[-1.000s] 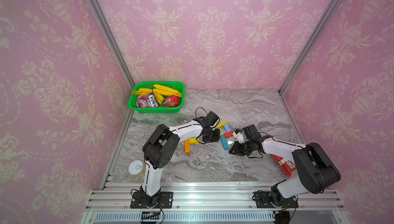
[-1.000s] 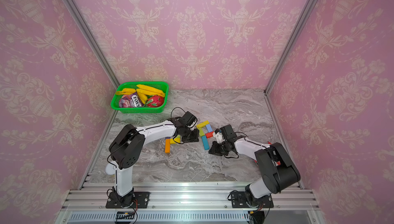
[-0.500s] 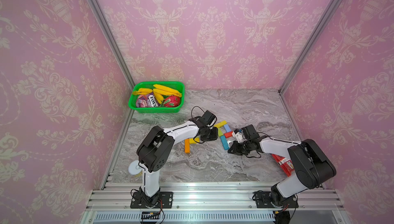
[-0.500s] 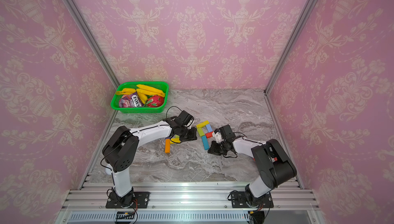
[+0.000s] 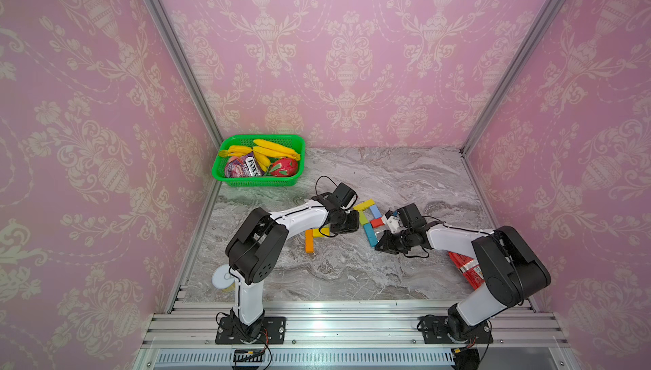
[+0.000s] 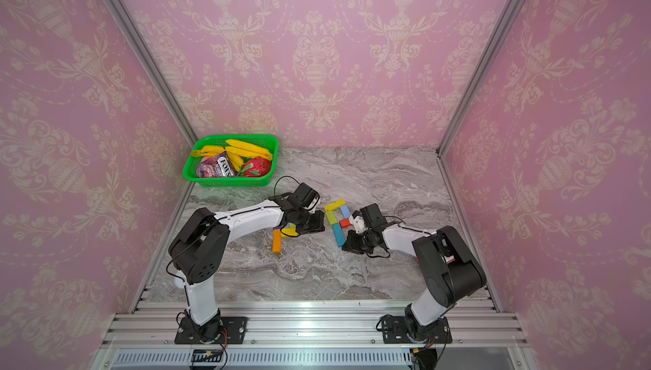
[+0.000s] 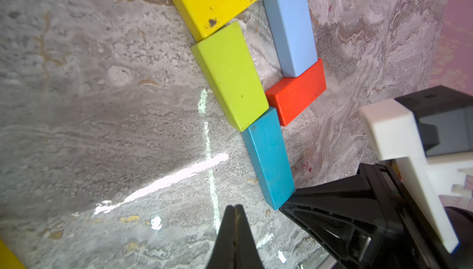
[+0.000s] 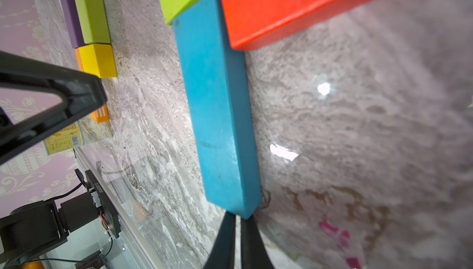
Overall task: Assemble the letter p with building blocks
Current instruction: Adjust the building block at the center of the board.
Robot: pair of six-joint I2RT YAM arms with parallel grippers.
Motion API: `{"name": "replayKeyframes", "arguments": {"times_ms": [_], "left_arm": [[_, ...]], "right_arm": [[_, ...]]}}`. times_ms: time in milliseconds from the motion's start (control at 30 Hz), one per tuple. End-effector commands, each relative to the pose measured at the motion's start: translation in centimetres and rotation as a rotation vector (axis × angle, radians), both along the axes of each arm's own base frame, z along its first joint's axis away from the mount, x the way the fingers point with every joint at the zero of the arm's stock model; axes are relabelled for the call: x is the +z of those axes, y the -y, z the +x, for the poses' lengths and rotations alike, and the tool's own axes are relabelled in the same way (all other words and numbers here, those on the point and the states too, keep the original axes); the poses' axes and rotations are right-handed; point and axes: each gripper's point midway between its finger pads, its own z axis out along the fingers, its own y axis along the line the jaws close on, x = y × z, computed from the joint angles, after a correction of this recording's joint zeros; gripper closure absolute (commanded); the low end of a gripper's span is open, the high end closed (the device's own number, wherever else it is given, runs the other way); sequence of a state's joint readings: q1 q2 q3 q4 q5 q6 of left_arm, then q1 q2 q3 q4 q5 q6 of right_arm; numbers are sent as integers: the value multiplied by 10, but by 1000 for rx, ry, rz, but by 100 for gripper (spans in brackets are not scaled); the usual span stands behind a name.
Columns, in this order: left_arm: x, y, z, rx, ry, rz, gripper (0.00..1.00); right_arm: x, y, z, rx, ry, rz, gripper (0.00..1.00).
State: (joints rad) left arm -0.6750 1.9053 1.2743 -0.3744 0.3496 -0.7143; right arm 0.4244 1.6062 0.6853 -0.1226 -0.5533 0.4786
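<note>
Teal block (image 8: 220,106), the stem's foot, is touched at its end nearest the counter's (image 5: 352,273) front edge by the right pincer (image 8: 239,219), clenched and empty; the left pincer (image 7: 235,208), clenched on nothing, is held beside the letter (image 5: 363,218). The letter is laid at the counter's middle, so final alignment is judged to be in hand. Next, a light push along the teal block is called for, the adjoining red block (image 7: 297,93) being left undisturbed.

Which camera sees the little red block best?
The left wrist view: the whole red block shows, close and sharp. The right wrist view cuts the red block off at the edge. In both top views the red block is tiny.
</note>
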Motion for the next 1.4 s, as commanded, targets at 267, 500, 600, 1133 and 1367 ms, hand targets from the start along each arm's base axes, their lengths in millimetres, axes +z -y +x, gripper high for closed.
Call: {"name": "replayKeyframes", "arguments": {"times_ms": [267,500,600,1133,1367], "left_arm": [[3,-7,2,-1,24,12,100],[1,-5,3,-7,20,10,100],[0,-4,3,-8,17,6,100],[0,-7,1,-8,17,11,100],[-2,-8,1,-7,15,17,100]], "right_arm": [[-15,13,-5,-4,-30,-88,89],[-1,18,-2,-7,2,-102,89],[3,18,-1,-7,10,-95,88],[3,7,1,-17,3,-25,89],[-2,14,5,-24,1,-72,88]]}}
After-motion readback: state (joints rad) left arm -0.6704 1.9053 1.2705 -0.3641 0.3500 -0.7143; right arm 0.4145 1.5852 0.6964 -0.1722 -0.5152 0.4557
